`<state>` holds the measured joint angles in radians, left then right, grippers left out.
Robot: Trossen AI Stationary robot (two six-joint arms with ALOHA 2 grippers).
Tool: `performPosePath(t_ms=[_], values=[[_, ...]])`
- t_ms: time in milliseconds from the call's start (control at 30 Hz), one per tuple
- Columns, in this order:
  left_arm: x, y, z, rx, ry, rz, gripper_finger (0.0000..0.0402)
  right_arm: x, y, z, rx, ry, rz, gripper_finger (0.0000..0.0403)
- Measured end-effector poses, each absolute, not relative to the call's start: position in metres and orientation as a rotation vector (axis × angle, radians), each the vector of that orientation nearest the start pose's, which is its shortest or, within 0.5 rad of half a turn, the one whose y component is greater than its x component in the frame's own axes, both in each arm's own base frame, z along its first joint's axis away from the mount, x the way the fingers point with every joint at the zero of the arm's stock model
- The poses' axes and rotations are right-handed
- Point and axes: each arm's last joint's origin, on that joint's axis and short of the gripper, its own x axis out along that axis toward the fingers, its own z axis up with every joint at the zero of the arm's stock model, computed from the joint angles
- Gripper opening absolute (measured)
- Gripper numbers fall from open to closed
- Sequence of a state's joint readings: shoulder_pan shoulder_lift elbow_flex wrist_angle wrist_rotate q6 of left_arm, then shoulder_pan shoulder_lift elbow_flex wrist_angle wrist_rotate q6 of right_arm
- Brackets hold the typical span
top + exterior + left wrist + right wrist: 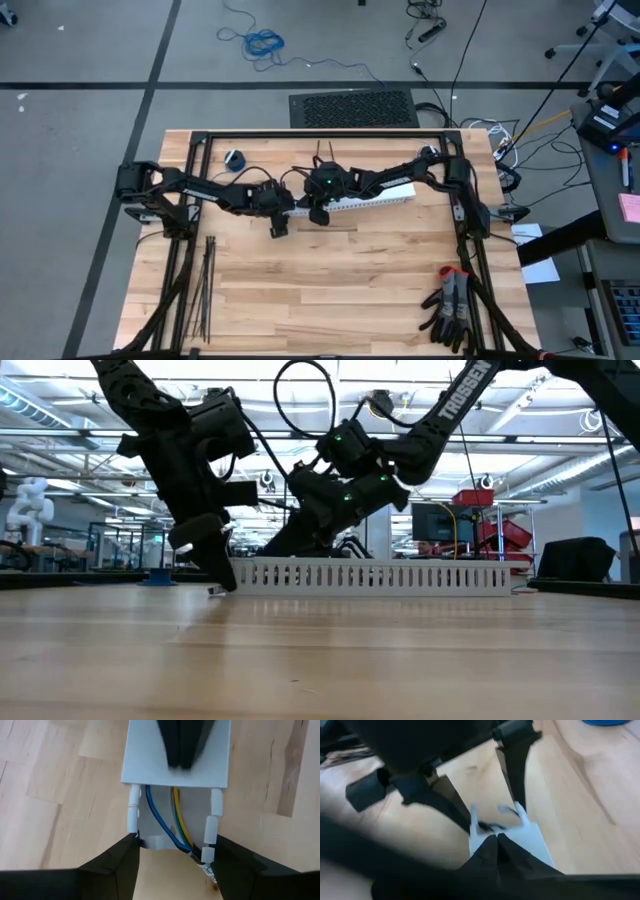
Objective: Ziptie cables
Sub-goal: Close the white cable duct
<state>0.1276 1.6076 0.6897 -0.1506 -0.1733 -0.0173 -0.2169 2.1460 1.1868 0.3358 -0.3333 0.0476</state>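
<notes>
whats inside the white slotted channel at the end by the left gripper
In the left wrist view, blue, yellow and green wires run inside the white slotted channel. Farther in, its cover and the shut right gripper pressing on top hide them.

Under my arms, a wooden surface point(340, 280): white slotted channel point(370, 200), black zipties point(205, 285), gloves point(452, 305), blue roll point(234, 158).

A long white channel point(368, 199) with slots lies across the back of the wooden worktop point(330, 290). A small blue roll point(234, 157) sits near the back left. Dark gloves point(449, 305) lie near the front right.
</notes>
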Motion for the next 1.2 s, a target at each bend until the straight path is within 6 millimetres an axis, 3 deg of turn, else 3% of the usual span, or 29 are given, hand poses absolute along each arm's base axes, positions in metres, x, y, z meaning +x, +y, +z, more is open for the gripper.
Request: performPosePath(t_ms=[200,567,767,833,1000,1200], values=[[0.270,0.040,0.125,-0.012,1.060,0.293,0.0213,0.433,-0.084,0.105,0.217,0.586,0.086,0.0000],[0.276,0.038,0.128,-0.031,1.005,0.283,0.0212,0.404,-0.071,0.185,0.144,0.675,0.070,0.0000],[0.277,0.038,0.128,-0.026,0.999,0.281,0.0212,0.387,-0.073,0.182,0.104,0.857,-0.045,0.0000],[0.276,0.038,0.128,-0.025,0.998,0.280,0.0212,0.386,-0.075,0.172,0.109,0.891,-0.060,0.0000],[0.275,0.038,0.127,-0.020,1.012,0.280,0.0212,0.400,-0.078,0.146,0.132,0.855,-0.027,0.0000],[0.275,0.038,0.127,-0.021,1.011,0.279,0.0212,0.411,-0.079,0.136,0.162,0.764,0.008,0.0000]])
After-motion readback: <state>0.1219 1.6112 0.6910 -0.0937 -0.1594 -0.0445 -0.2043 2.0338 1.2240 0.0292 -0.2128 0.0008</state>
